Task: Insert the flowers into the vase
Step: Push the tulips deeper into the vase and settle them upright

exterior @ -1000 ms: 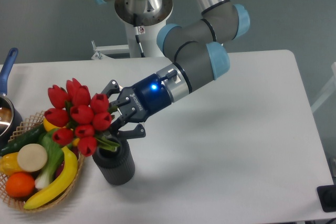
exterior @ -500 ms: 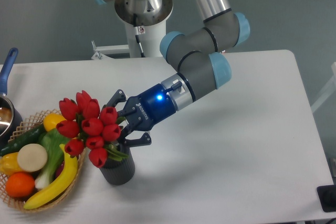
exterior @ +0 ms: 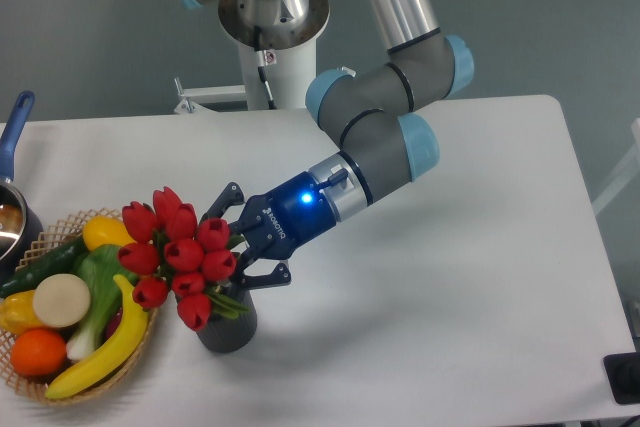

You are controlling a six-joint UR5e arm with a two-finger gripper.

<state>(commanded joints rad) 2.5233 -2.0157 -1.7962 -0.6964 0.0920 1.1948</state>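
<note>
Nearest the lower edge, at lower left of the frame, the wicker basket (exterior: 25, 372) of fruit and vegetables sits close beside the vase (exterior: 228, 327), which stands just left of bottom centre. Above the vase the flowers (exterior: 180, 262) lean out to the left, their red heads hanging over the basket side while the green stems reach the vase's mouth; whether the stems are inside the rim I cannot tell, since blooms and leaves cover it. Further back, the gripper (exterior: 245, 252) meets the bunch from the right with its fingers spread around the stem end; whether they are pinching the stems I cannot tell. My worry is the tilt: the bunch is wider than the vase and top-heavy to the left, so if it is let go like this it may tip out toward the basket, or drag the small vase over. Pushing down at this slant could also shove the vase sideways on the table (exterior: 480, 297)
</note>
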